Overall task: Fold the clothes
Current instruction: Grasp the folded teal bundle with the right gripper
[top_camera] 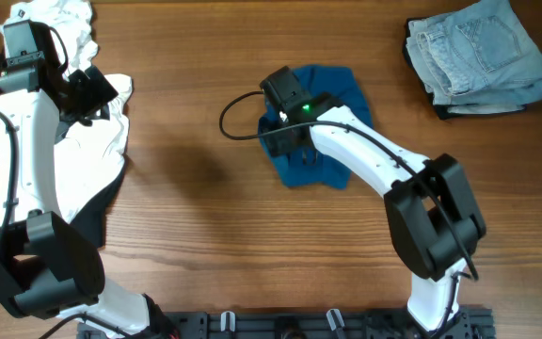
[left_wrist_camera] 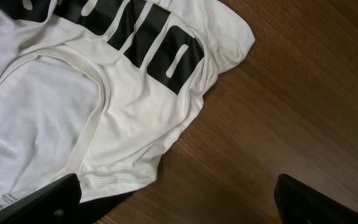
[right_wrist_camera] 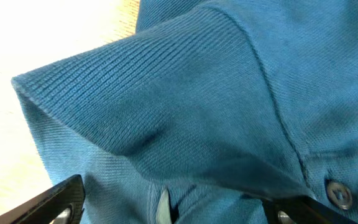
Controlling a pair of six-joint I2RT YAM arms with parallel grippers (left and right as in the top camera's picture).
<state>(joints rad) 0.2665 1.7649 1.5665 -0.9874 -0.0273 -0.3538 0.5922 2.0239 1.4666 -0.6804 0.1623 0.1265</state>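
Note:
The clothes lie in three places on the wooden table. A teal-blue shirt (top_camera: 342, 89) is bunched at the centre, and its ribbed fabric (right_wrist_camera: 185, 106) and a small button (right_wrist_camera: 337, 193) fill the right wrist view. My right gripper (top_camera: 287, 139) is down on it, its jaws wide apart with folds of shirt between the fingertips (right_wrist_camera: 58, 202). A white tee with black lettering (top_camera: 87, 155) lies at the left over a black garment (top_camera: 111, 202). My left gripper (left_wrist_camera: 179, 211) hovers open over the tee's hem (left_wrist_camera: 123, 174) and bare wood, holding nothing.
Folded pale-blue jeans (top_camera: 478, 56) sit at the far right corner. Bare wood (top_camera: 196, 188) lies between the tee and the shirt. A black cable (top_camera: 238, 118) loops left of the right wrist. The arm bases (top_camera: 280, 325) stand along the near edge.

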